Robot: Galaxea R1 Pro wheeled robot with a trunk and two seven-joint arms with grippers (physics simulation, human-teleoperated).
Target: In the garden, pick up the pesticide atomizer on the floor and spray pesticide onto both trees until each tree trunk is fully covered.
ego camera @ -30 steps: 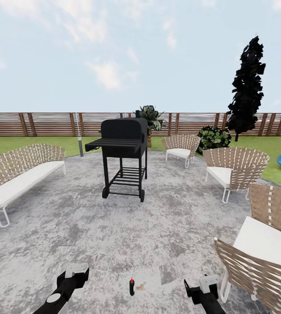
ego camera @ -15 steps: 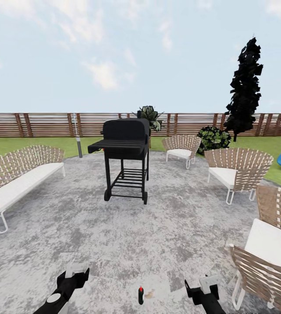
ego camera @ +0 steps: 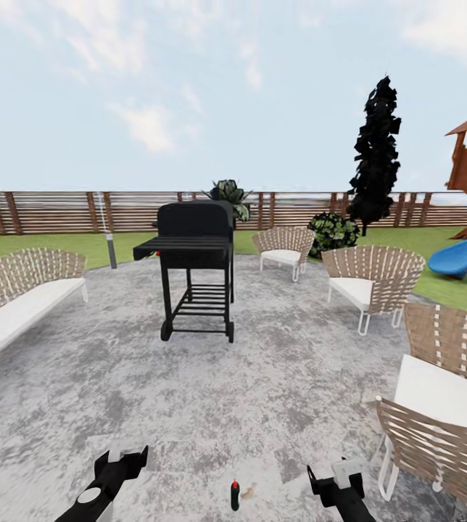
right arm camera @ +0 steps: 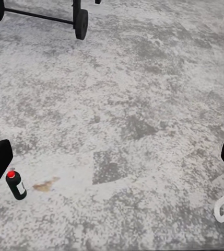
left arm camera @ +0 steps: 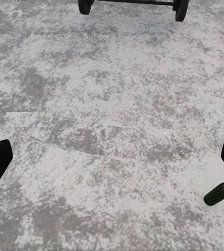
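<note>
A grey speckled patio spreads before a slatted fence; a black grill stands mid-patio; both grippers, left and right, hang spread and empty; between them, the small dark red-capped pesticide atomizer stands on paving.

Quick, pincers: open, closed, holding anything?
Left pincer: open, empty.
Right pincer: open, empty.
</note>
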